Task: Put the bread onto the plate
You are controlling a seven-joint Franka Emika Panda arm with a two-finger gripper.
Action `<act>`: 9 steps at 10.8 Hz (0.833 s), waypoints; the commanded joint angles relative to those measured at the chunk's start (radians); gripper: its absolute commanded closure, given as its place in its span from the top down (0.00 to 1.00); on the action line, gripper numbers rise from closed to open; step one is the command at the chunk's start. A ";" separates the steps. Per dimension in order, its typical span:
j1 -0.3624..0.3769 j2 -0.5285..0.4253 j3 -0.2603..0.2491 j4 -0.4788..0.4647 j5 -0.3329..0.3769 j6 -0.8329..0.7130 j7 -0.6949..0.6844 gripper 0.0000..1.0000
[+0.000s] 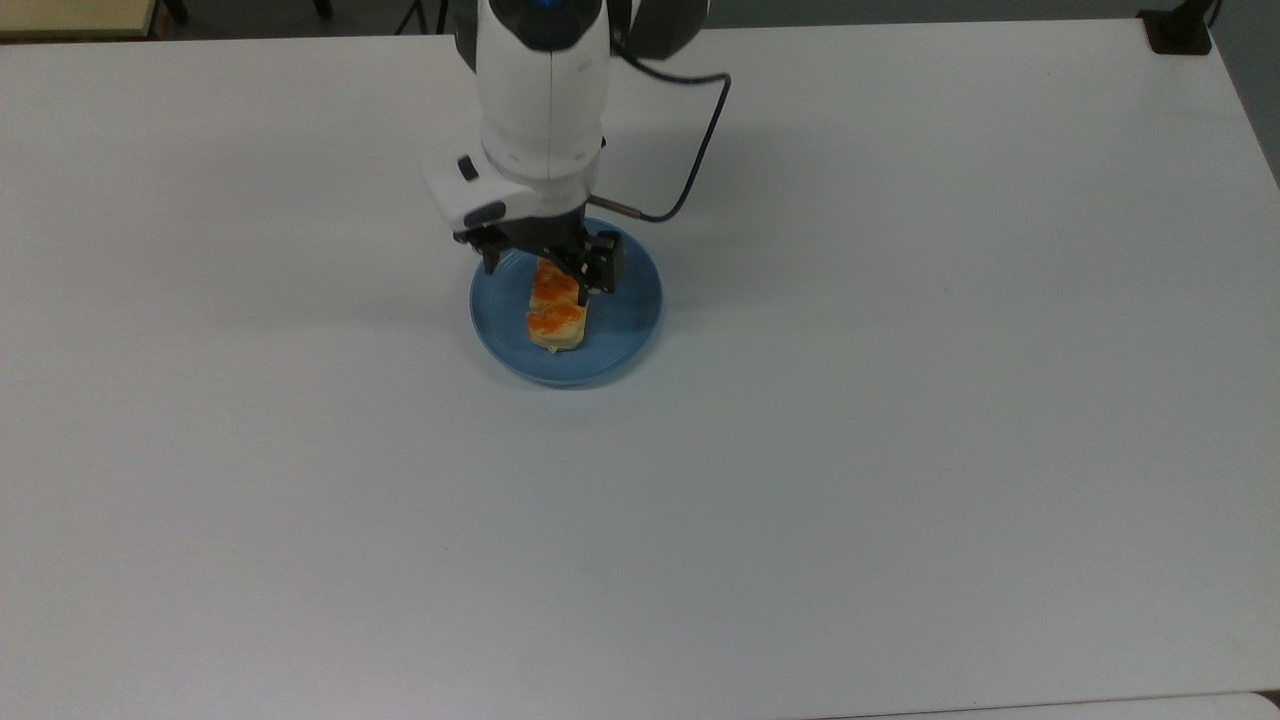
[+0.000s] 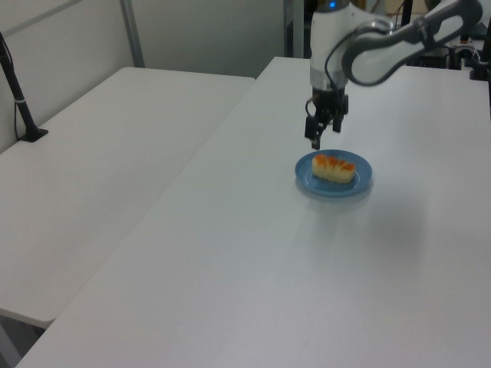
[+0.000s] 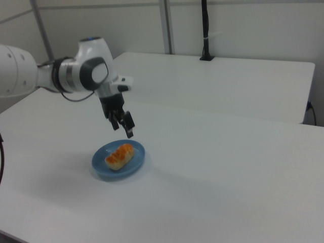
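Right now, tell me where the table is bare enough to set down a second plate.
Nearly all of the white table is bare: the whole stretch toward the top view's right, left and bottom edges. The one crowded spot is the plate holding the bread, with the open gripper above its far rim.

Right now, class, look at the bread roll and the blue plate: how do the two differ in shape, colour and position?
The bread roll is oblong; the plate is round and wider. The roll is pale yellow with orange-brown glazed bumps; the plate is plain blue. The roll lies on the plate; the plate rests on the white table. Both sit below the raised, open end effector, untouched.
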 commanded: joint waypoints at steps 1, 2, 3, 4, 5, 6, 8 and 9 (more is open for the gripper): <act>-0.045 -0.083 -0.005 0.139 -0.001 -0.235 0.029 1.00; -0.051 -0.122 -0.014 0.156 0.001 -0.297 0.013 1.00; -0.059 -0.169 -0.019 0.158 0.012 -0.342 -0.022 1.00; -0.071 -0.211 -0.037 0.158 0.048 -0.383 -0.068 1.00; -0.064 -0.248 -0.080 0.159 0.088 -0.421 -0.124 1.00; -0.053 -0.278 -0.124 0.164 0.120 -0.458 -0.176 1.00; -0.013 -0.317 -0.187 0.164 0.145 -0.475 -0.232 1.00; 0.020 -0.320 -0.224 0.165 0.145 -0.482 -0.304 1.00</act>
